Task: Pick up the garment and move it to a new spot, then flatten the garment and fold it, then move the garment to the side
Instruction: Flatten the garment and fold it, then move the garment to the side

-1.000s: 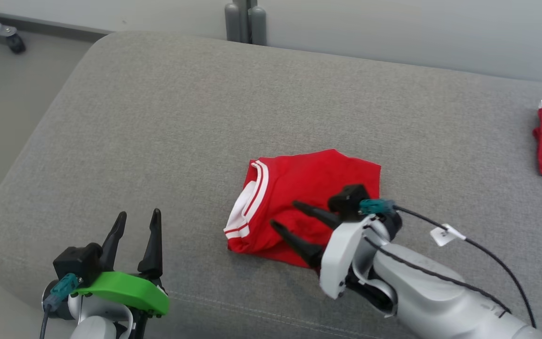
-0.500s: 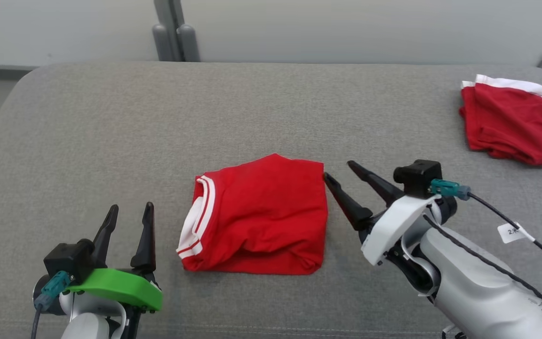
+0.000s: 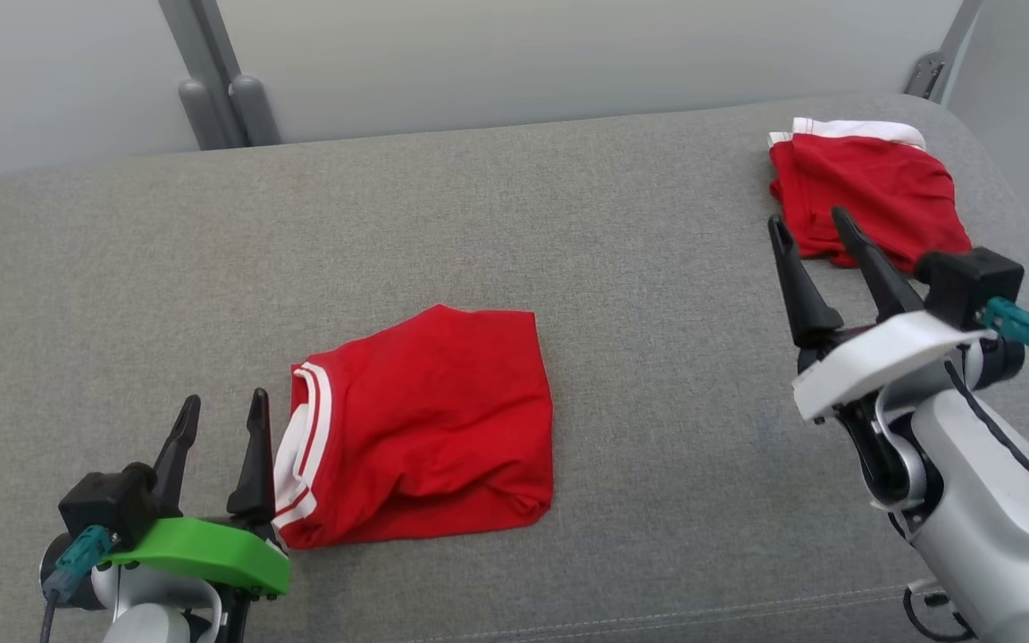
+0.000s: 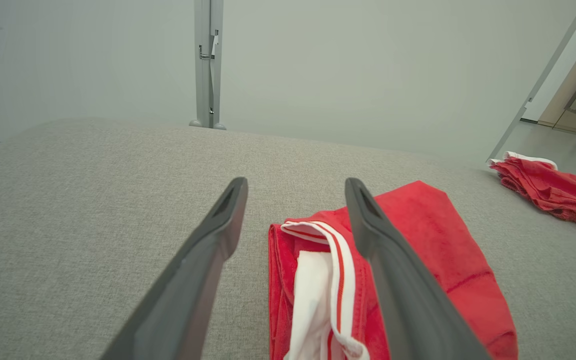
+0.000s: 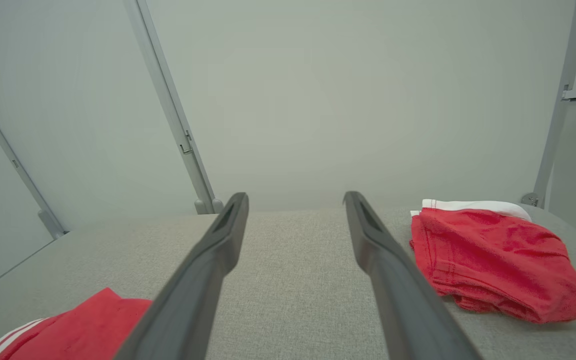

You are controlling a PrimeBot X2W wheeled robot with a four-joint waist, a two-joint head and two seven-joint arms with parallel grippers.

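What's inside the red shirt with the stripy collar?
Through the striped collar of the red shirt you can see white fabric inside. Deeper in, the folded red layers cover everything, so nothing more can be told.

Two red garments (image 3: 425, 429), second maybe shorts (image 3: 872, 187); two tools (image 3: 224, 399) (image 3: 808, 217)

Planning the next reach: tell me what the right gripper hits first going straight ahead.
Probably nothing nearby: the right gripper points over the grey cushion toward the wall, passing beside the folded red garment.
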